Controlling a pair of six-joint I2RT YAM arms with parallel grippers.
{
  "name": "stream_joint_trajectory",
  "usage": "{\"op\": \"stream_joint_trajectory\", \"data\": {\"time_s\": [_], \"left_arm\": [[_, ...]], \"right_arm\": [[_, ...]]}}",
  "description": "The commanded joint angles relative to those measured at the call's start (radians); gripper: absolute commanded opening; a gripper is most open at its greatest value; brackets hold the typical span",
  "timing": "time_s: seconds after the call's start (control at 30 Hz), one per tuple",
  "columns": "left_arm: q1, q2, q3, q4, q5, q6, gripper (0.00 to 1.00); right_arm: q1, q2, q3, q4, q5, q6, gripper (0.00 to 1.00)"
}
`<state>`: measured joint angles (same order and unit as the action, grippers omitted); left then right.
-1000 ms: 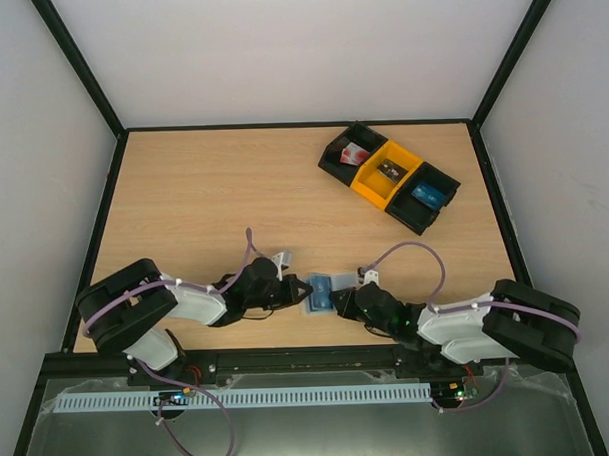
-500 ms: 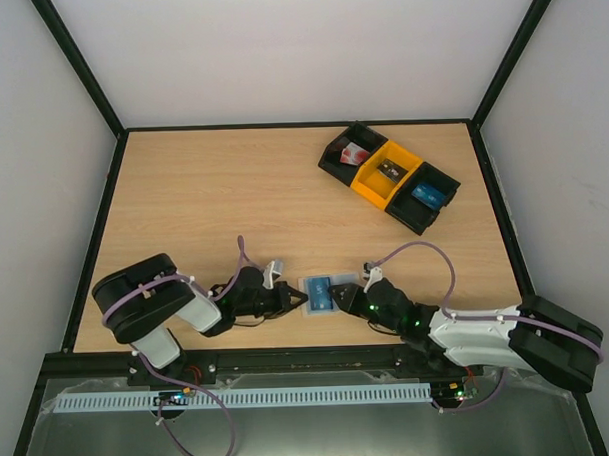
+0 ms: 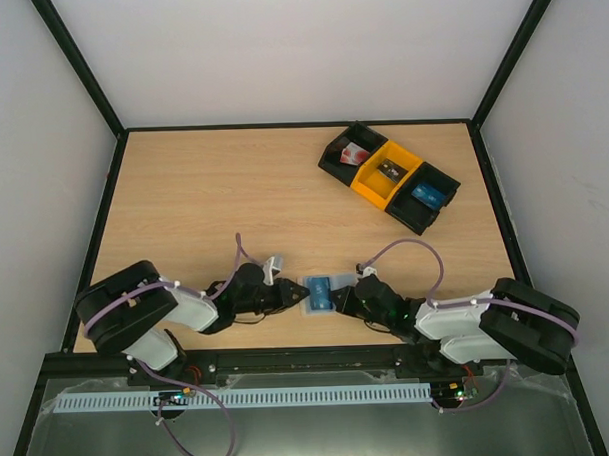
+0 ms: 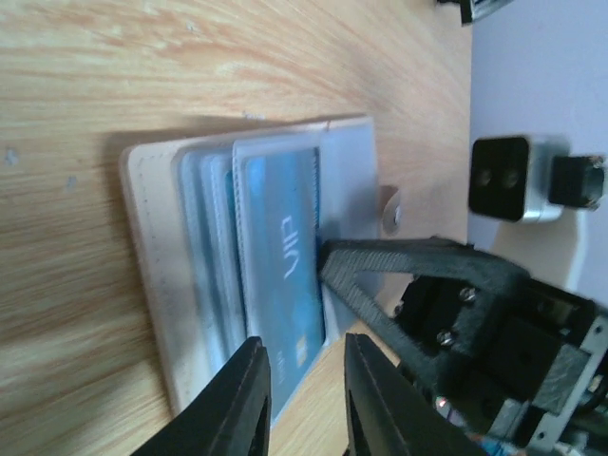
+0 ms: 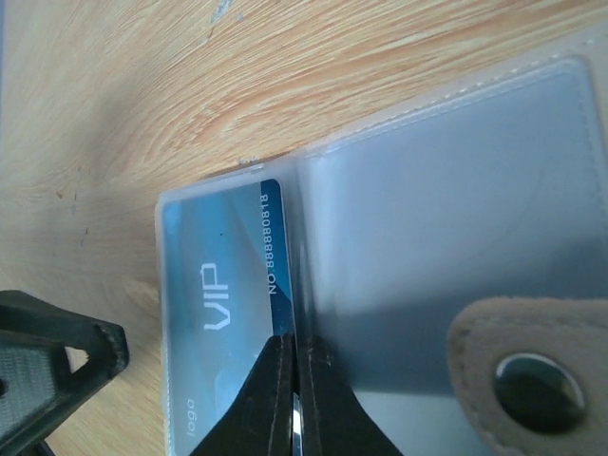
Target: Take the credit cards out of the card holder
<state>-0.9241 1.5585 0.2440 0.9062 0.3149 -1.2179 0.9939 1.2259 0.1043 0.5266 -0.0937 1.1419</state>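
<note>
The card holder (image 3: pixel 319 294) lies open and flat on the table between my grippers; it also shows in the left wrist view (image 4: pixel 157 275) and the right wrist view (image 5: pixel 456 218). A blue credit card (image 4: pixel 280 247) marked VIP (image 5: pixel 214 304) sits in one pocket, its edge poking out toward the fold. My right gripper (image 3: pixel 338 299) is shut (image 5: pixel 295 380), pinching that exposed card edge. My left gripper (image 3: pixel 291 295) is open (image 4: pixel 302 385), its fingers low at the holder's near edge, one over the holder and one over bare table. Pale plastic sleeves are stacked behind the blue card.
A row of black, yellow and black bins (image 3: pixel 387 175) stands at the back right. They hold a red-and-white item (image 3: pixel 354 154), a small dark item (image 3: pixel 389 171) and a blue card (image 3: pixel 428 195). The holder's snap tab (image 5: pixel 518 380) is beside my right fingers.
The right arm has drawn its elbow in and its gripper has stayed at the card edge. The left gripper has settled at the holder's left edge. The holder has barely shifted.
</note>
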Motion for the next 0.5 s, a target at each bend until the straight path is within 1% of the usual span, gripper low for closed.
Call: {"op": "stream_joint_trajectory", "data": {"time_s": [0.0, 0.1, 0.17, 0.47], "left_arm": [[0.002, -0.064, 0.049, -0.144, -0.061, 0.063, 0.29], [0.002, -0.065, 0.071, -0.180, -0.065, 0.079, 0.36], [0.000, -0.054, 0.081, -0.172, -0.060, 0.081, 0.38], [-0.018, 0.025, 0.113, -0.100, -0.043, 0.082, 0.39]], "right_arm": [[-0.004, 0.044, 0.001, -0.103, 0.034, -0.014, 0.02], [-0.003, 0.058, -0.015, -0.090, 0.041, -0.009, 0.02], [-0.004, 0.072, -0.016, -0.080, 0.039, -0.008, 0.02], [-0.002, 0.149, -0.043, 0.019, 0.014, 0.023, 0.02]]}}
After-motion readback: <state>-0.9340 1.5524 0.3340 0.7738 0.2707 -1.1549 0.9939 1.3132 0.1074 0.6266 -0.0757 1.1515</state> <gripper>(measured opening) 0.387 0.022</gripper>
